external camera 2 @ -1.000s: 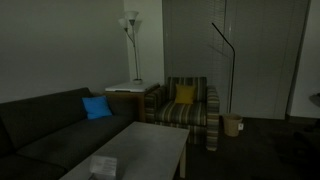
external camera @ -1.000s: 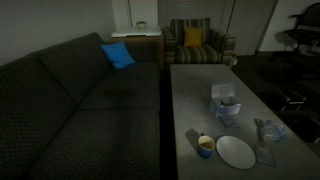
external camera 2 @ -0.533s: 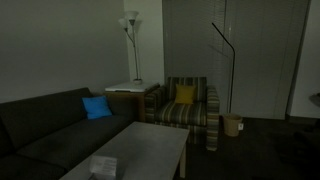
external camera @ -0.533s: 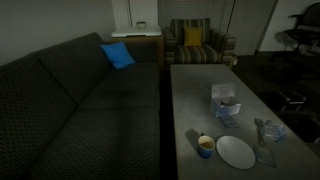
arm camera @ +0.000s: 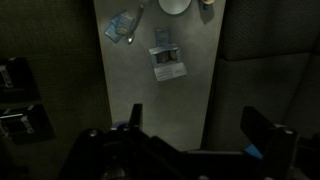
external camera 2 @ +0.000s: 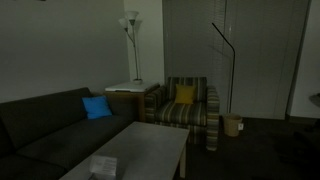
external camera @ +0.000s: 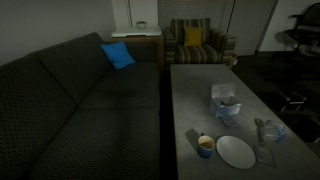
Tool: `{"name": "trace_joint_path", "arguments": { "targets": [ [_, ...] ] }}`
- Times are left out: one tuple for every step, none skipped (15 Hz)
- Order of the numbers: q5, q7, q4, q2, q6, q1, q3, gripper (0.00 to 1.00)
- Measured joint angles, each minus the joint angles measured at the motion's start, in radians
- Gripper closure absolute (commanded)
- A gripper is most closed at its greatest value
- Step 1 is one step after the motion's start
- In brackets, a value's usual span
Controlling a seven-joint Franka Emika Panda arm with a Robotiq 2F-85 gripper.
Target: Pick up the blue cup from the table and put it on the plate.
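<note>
The sofa point(external camera: 70, 100) fills the 9 o'clock side in an exterior view, with the table point(external camera: 190, 90) beside it at 3 o'clock. In the wrist view the gripper point(arm camera: 195, 128) hangs well above the table, jaws spread wide and holding nothing. The plate point(external camera: 236, 152) lies at the table's near end. The cup point(external camera: 205, 146) stands on the table just beside the plate, at its 9 o'clock.
</note>
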Motion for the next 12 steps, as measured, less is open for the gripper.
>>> {"name": "trace_joint_path", "arguments": {
  "targets": [
    [0.014, 0.0, 0.023, 0.031, 0.004, 0.003, 0.007, 0.0],
    [0.028, 0.0, 0.047, 0.061, 0.006, 0.006, 0.013, 0.0],
    [0.043, -0.001, 0.073, 0.093, 0.006, 0.01, 0.017, 0.0],
    [0.059, -0.005, 0.099, 0.125, 0.006, 0.012, 0.022, 0.0],
    [0.069, -0.008, 0.125, 0.155, 0.005, 0.013, 0.028, 0.0],
    [0.073, -0.009, 0.148, 0.182, 0.005, 0.013, 0.031, 0.0],
    [0.074, -0.01, 0.164, 0.201, 0.005, 0.013, 0.032, 0.0],
    [0.074, -0.01, 0.173, 0.211, 0.004, 0.013, 0.032, 0.0],
    [0.074, -0.011, 0.179, 0.216, 0.004, 0.012, 0.032, 0.0],
    [0.073, -0.011, 0.179, 0.216, 0.004, 0.012, 0.032, 0.0],
    [0.073, -0.011, 0.179, 0.216, 0.004, 0.012, 0.033, 0.0],
    [0.073, -0.011, 0.179, 0.218, 0.003, 0.012, 0.036, 0.0]
  ]
}}
